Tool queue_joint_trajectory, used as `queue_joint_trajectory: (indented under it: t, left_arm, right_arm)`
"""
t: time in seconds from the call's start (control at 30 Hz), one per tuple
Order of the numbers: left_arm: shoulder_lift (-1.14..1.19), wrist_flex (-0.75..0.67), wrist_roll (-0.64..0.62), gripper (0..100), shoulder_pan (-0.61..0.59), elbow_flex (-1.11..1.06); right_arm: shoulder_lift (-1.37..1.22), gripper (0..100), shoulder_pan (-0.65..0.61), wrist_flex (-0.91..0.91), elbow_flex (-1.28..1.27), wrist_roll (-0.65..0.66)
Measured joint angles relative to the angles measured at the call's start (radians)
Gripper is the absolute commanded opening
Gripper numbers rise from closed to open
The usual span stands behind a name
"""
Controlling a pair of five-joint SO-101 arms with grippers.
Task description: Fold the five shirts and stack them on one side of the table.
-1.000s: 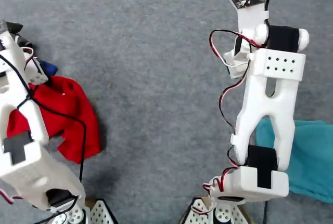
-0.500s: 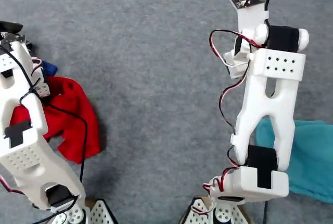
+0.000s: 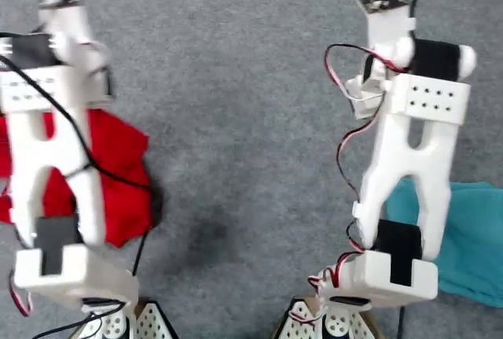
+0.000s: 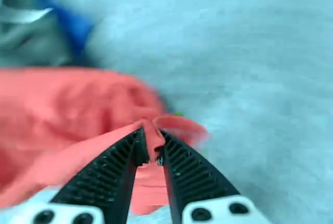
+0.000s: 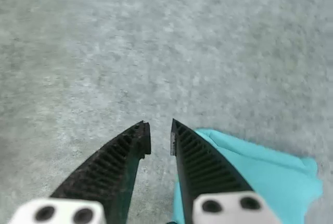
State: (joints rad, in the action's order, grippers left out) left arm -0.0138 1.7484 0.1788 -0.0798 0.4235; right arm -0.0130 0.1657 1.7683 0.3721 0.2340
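The left gripper (image 4: 151, 143) pinches a fold of the red shirt (image 3: 118, 158), half hidden under its arm (image 3: 47, 158) on the left side. The right gripper (image 5: 160, 133) is barely parted, empty, by the cut-off teal shirt (image 3: 471, 233).

Red shirt (image 4: 67, 104): plain red cloth, unfolded, lying in a creased heap on the table (image 3: 236, 119).
Red shirt, grip: one fold at its edge is pinched between the jaws of the left hand (image 4: 151, 134) and rises in a small peak at the fingertips. The rest spreads away from that hand to one side.
Teal shirt (image 5: 260, 169): plain teal cloth, unfolded and loosely bunched, with one corner showing. It lies on the table well below the right hand (image 5: 160, 130), outside the jaws. The hand does not touch it.
Blue garment (image 4: 73, 24): a strip of blue cloth beyond the red shirt, well apart from the left hand. It is too blurred to tell its kind or pose.
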Motion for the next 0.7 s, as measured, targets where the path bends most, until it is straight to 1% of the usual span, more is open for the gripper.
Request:
queue_joint_trajectory:
  t: [0.13, 0.27, 0.33, 0.43, 0.5, 0.53, 0.6, 0.7]
  left_arm:
    - [-0.064, 0.0, 0.0, 2, 0.247, 0.0]
    - [-0.075, -0.018, 0.0, 2, 0.503, 0.014]
    - [-0.075, -0.068, 0.0, 2, 0.618, 0.04]
    - [-0.075, -0.18, 0.0, 2, 0.761, 0.061]
    - [-0.075, -0.241, -0.015, 2, 0.835, 0.063]
    - [-0.075, -0.264, -0.035, 4, 0.864, 0.063]
    - [-0.068, -0.293, -0.075, 12, 0.91, 0.069]
    - [-0.048, -0.302, -0.141, 23, 0.924, 0.069]
  right_arm:
    - [0.0, 9.4, 0.14, 0.0, 0.037, 0.0]
    - [0.0, 9.4, 0.284, 0.0, 0.087, 0.0]
    - [0.0, 9.4, 0.353, 0.0, 0.104, 0.006]
    - [0.0, 9.4, 0.427, 0.0, 0.107, 0.052]
    - [0.0, 9.4, 0.462, 0.0, 0.107, 0.075]
    - [0.0, 9.4, 0.477, 0.0, 0.107, 0.081]
    - [0.0, 9.4, 0.5, 0.0, 0.107, 0.098]
    - [0.0, 9.9, 0.5, 0.0, 0.107, 0.13]
